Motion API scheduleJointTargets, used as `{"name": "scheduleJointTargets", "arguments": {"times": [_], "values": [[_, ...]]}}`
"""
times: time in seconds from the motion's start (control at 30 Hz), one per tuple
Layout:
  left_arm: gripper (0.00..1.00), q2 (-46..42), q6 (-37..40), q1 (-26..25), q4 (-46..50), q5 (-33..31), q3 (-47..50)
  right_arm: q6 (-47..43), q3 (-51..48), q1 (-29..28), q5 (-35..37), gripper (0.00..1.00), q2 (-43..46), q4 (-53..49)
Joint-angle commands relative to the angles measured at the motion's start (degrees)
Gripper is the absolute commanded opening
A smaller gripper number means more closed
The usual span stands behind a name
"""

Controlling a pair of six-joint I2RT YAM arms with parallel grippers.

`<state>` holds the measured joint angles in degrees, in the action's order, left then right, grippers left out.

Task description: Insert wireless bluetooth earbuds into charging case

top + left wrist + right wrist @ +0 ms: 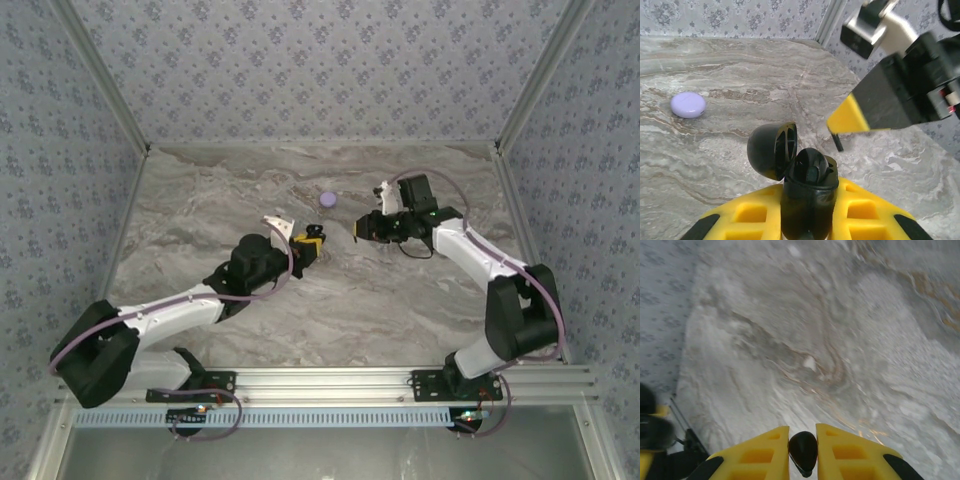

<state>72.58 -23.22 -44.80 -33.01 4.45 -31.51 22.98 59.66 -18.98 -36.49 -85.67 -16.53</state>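
Charging case (810,172) up off the surface (740,65), pinched between the yellow fingers (755,220) of the left end effector (807,212). Narrow grip there, clamped on the black base, and the lid (771,150) hangs open to the left, hollow side facing the base. Something dark sits inside the base; what it is, I cannot tell.

From above, the left end effector (305,244) reaches to mid-surface with the charging case (314,233) at its tip. The right end effector (362,229) faces it from the right, near but apart, a clear gap between them.

Over to the right wrist: the right end effector (802,434) is closed down narrow on an earbud (803,451), a glossy black drop squeezed between the two yellow pads (762,452). Marbled surface (840,340) blurred below it.

The left wrist view catches the right end effector (845,120) above and right of the open case, not touching it. A thin dark sliver (838,142) juts below that yellow tip; too small to identify.

Lilac disc (688,105) lies flat on the surface, slightly right of the case and farther back from the arms (328,199) in the overhead view.
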Motion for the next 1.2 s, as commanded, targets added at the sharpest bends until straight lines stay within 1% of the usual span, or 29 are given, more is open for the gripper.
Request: {"name": "scheduleJointTargets", "arguments": {"times": [0.0,0.2,0.33,0.47,0.53,0.8,1.17], "values": [[0.18,1.06,-3.23,-0.61,-9.18,1.33,0.79,2.59,-0.68,0.3,-3.73,0.18,3.87,4.84],[0.18,4.2,-5.85,-0.78,-16.05,2.66,1.01,4.43,0.17,-0.33,-6.17,0.18,8.52,8.49],[0.18,6.11,-7.34,-1.14,-20.53,3.41,1.13,4.42,1.37,-1.1,-6.22,0.18,10.23,8.95],[0.18,7.84,-9.52,-1.22,-26.97,4.49,1.44,5.36,1.69,-1.84,-6.22,0.19,11.58,10.81],[0.18,8.47,-9.82,-1.35,-28.43,5.04,1.1,5.6,2.08,-2.46,-6.22,0.19,11.87,11.3],[0.18,9.16,-9.53,-2.06,-28.35,5.89,-0.85,5.91,2.99,-4.9,-5.7,0.19,11.94,12.83],[0.18,8.5,-10.44,-2.16,-27.5,5.52,-2.41,5.34,3.25,-6.08,-5.01,0.19,11.67,12.54]]}}
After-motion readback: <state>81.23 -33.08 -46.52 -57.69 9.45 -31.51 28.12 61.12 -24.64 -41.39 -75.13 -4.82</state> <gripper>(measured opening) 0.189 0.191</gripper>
